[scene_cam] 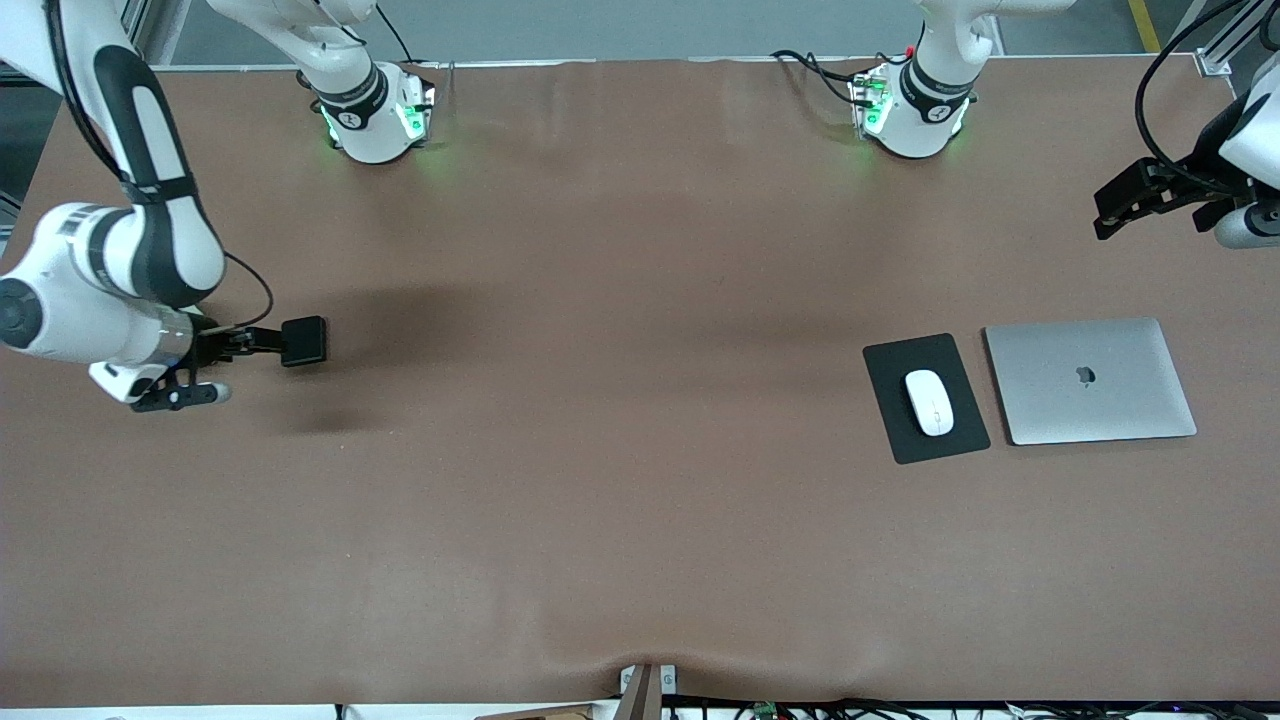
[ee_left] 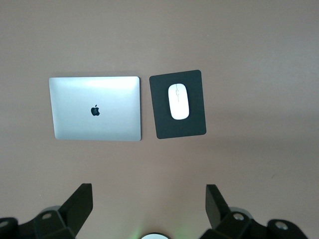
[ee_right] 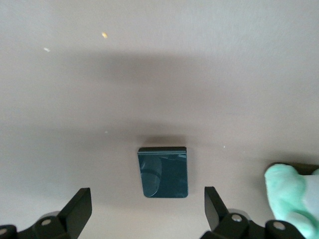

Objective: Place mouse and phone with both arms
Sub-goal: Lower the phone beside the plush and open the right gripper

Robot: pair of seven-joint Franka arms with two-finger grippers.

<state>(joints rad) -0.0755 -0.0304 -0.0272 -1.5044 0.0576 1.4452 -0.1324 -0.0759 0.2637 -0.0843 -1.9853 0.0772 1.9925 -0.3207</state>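
White mouse (scene_cam: 929,402) seated on pad; phone (scene_cam: 304,341) released.
Both grippers, left (scene_cam: 1128,205) and right (scene_cam: 215,365), gape empty; retract straight.

- Table (scene_cam: 600,450): brown, matte, wide and mostly bare, slightly rippled at the edge nearest the front camera.
- Laptop (scene_cam: 1090,380): silver, lid shut, logo up, flat on the table toward the left arm's end.
- Pad (scene_cam: 890,425): black, flat, rectangular, just beside the laptop, on its side toward the right arm's end; a narrow strip of table between them; slightly skewed to the laptop's edge.
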